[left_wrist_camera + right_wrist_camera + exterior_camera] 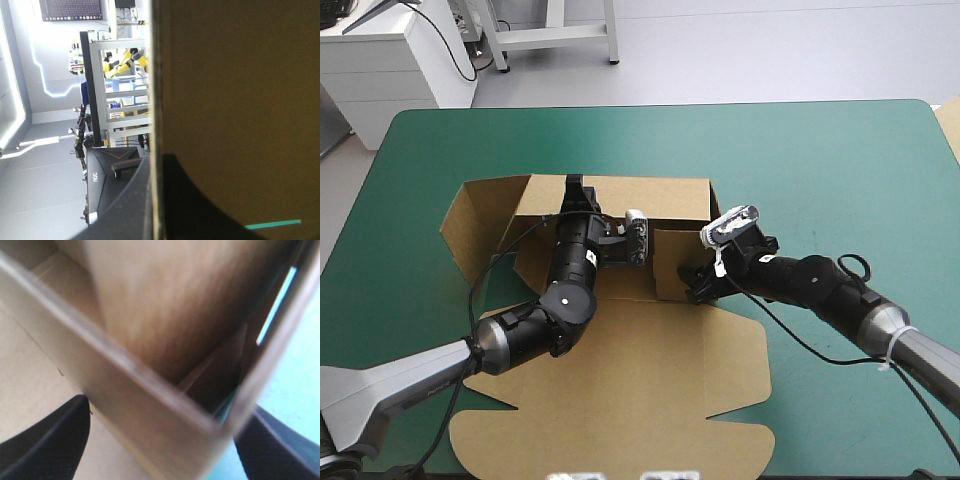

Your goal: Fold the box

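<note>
On my high feed, pale grey floor along the top, white cabinet upper left, grey metal frame legs top centre, teal-green table spread below.

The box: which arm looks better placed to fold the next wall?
Right, most likely. The right gripper is open, straddling the raised side wall of the box, ready to grip it. The left gripper is busy, shut on the flat lid.

My box is plain brown board, paler on its flat lid and darker inside its raised walls. The table cover is an even teal-green. The fingers of my right gripper are black with a fine dotted grain, and my left gripper is black too.
</note>
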